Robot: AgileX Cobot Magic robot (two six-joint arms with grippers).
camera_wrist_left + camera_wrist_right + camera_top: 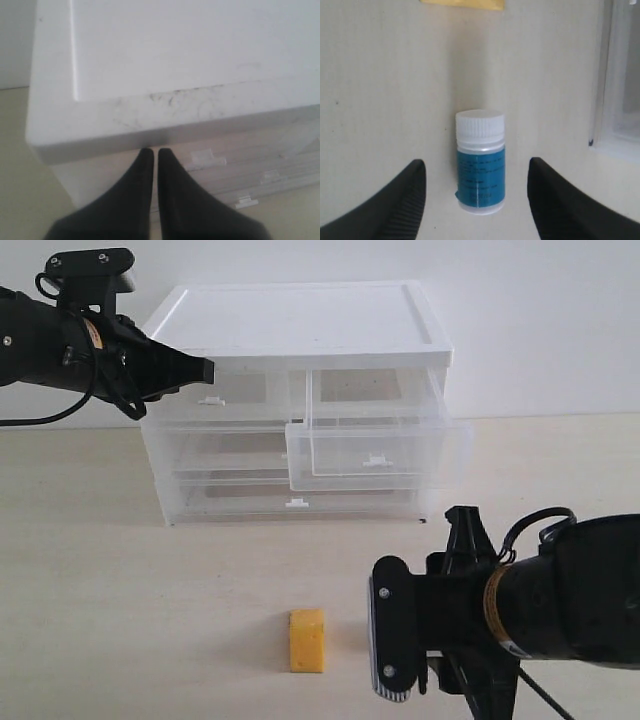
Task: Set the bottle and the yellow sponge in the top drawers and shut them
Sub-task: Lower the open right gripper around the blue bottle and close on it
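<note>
The bottle point(480, 162), teal-blue with a white ribbed cap, rests on the table between the spread fingers of my right gripper point(477, 161), which is open and not touching it. In the exterior view that gripper point(390, 640) hides the bottle. The yellow sponge point(307, 641) lies just left of it, and its edge shows as the sponge point(462, 4) beyond the bottle. The top right drawer point(376, 445) is pulled out and holds nothing. The top left drawer point(225, 398) is closed. My left gripper point(205, 370) is shut at that drawer's front, just under the white top, near the handle point(202, 159).
The white-topped chest point(300, 320) stands at the back of the table against a white wall. Two full-width drawers point(297, 504) below are closed. The chest's front point(620, 75) shows some way behind the right gripper. Cables trail behind both arms.
</note>
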